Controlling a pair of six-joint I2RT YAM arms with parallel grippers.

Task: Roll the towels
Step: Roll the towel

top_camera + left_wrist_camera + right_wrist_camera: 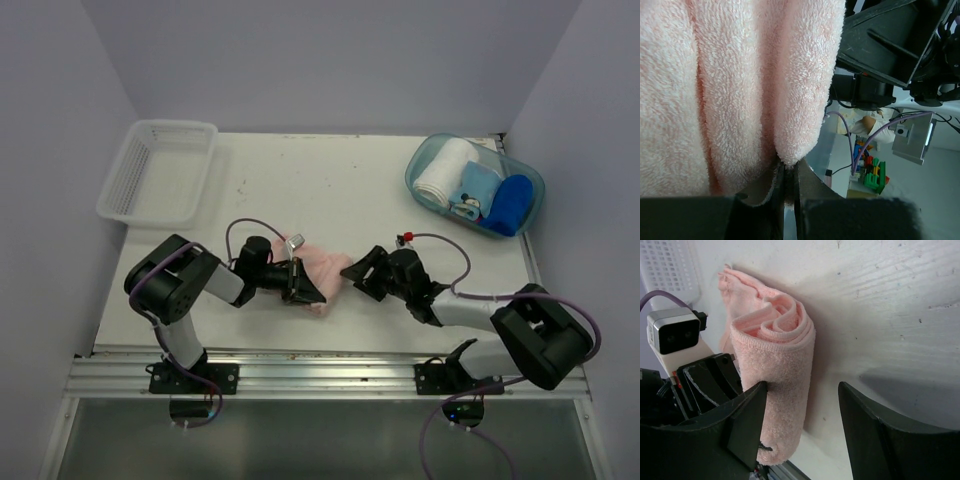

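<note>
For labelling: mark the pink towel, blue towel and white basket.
pink towel [785,372]: right wrist view, outer wrap.
blue towel [511,203]: top external view, middle.
white basket [147,217]: top external view, near rim.

Two arms [185,285] [520,335]. One pink towel [322,272], one blue towel [511,204], one white towel [440,172], one printed cloth [473,190], one basket [120,185], one tub [497,158].

A rolled towel [325,272] is lying mid-tabletop [330,190], between the left end effector [303,284], which is pinching its near end, and the right end effector [355,272], which is gaping just right of it. A basket [128,185] is sitting far left. A tub [420,185] far right is holding a second towel [510,205] at its right end.
</note>
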